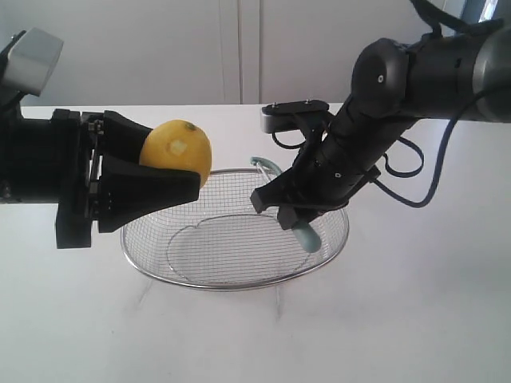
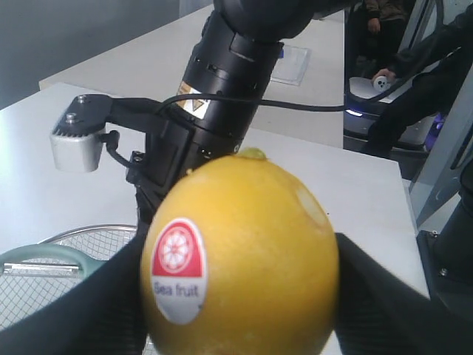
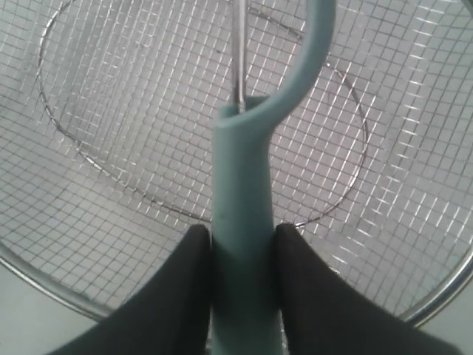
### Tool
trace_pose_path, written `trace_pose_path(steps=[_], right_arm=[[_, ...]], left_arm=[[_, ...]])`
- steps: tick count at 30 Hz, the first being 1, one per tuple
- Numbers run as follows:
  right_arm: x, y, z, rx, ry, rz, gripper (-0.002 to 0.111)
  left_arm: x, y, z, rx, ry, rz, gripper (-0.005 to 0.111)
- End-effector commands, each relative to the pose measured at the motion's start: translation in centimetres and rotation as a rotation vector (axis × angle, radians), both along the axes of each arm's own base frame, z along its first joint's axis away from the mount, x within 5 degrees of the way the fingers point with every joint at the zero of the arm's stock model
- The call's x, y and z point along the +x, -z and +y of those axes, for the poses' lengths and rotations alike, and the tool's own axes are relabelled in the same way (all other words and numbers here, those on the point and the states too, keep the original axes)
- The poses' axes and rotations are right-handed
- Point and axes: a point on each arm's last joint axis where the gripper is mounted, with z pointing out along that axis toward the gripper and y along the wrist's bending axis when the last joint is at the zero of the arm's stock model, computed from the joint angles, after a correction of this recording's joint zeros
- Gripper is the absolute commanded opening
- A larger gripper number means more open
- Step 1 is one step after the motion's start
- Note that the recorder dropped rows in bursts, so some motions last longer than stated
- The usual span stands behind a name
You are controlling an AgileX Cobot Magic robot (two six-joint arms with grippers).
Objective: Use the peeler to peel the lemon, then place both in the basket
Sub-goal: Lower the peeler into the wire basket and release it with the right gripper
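My left gripper [image 1: 185,155] is shut on the yellow lemon [image 1: 177,150], held in the air over the left rim of the wire mesh basket [image 1: 160,275]. The lemon [image 2: 240,255] fills the left wrist view, showing a red and white sticker. My right gripper [image 1: 289,214] is shut on the teal peeler [image 1: 307,236], which hangs over the right side of the basket, its curved head [image 1: 265,163] pointing back. In the right wrist view the peeler handle [image 3: 242,222] is clamped between both black fingers above the basket mesh [image 3: 133,148].
The basket stands on a white table [image 1: 415,319]. A white wall lies behind. In the left wrist view, people and equipment [image 2: 399,74] stand beyond the far side of the table.
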Motion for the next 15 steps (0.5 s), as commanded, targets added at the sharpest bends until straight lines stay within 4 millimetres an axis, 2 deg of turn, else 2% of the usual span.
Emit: trace_pose_path(steps=[1, 15], right_arm=[[0.7, 0.6, 0.3, 0.003, 0.012, -0.027, 0.0], [2.0, 3.4, 0.8, -0.008, 0.027, -0.04, 0.0]], left_arm=[[-0.2, -0.3, -0.1, -0.038, 0.011, 0.009, 0.0], [-0.2, -0.2, -0.1, -0.036, 0.007, 0.008, 0.0]])
